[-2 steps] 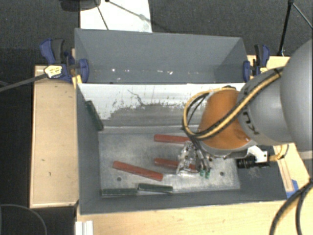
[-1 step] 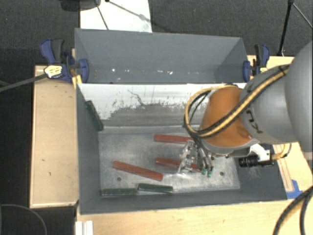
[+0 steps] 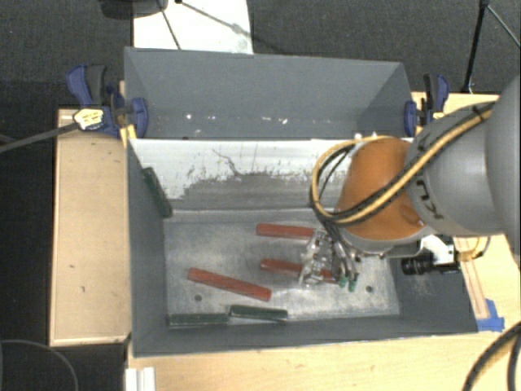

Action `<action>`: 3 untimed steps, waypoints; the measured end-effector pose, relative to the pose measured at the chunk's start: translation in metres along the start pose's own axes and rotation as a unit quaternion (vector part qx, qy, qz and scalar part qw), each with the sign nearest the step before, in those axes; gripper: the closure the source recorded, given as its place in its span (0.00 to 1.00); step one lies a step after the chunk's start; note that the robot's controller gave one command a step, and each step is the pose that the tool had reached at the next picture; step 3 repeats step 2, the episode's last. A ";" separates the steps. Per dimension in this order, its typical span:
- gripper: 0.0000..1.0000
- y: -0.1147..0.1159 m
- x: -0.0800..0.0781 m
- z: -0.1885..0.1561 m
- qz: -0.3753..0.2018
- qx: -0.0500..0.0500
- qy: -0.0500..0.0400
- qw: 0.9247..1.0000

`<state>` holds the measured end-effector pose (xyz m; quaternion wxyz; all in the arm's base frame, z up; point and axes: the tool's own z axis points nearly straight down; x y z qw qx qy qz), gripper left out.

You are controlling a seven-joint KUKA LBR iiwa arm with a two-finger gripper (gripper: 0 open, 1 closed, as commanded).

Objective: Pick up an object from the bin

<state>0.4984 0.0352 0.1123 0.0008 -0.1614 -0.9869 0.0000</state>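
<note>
I count three red sticks [image 3: 229, 284], three green sticks [image 3: 257, 313] — gripper [image 3: 327, 272] at the middle red stick [image 3: 281, 265], can't tell if it's open.

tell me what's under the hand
The hand hangs over the middle red stick; the stick's left part shows, and its right end is covered by the hand.

Overhead, slightly oblique view into bin [image 3: 260, 96]

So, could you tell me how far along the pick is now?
Approach looks done: the gripper is low in the bin, at the right end of the middle red stick. No grasp is visible; the stick lies on the bin floor. Gripping and lifting it remain.
</note>
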 end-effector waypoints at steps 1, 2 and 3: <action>1.00 0.000 -0.001 -0.013 0.000 -0.001 -0.002 1.000; 1.00 0.000 0.000 -0.021 -0.001 0.000 -0.001 1.000; 1.00 0.000 0.000 -0.021 -0.001 0.000 -0.001 1.000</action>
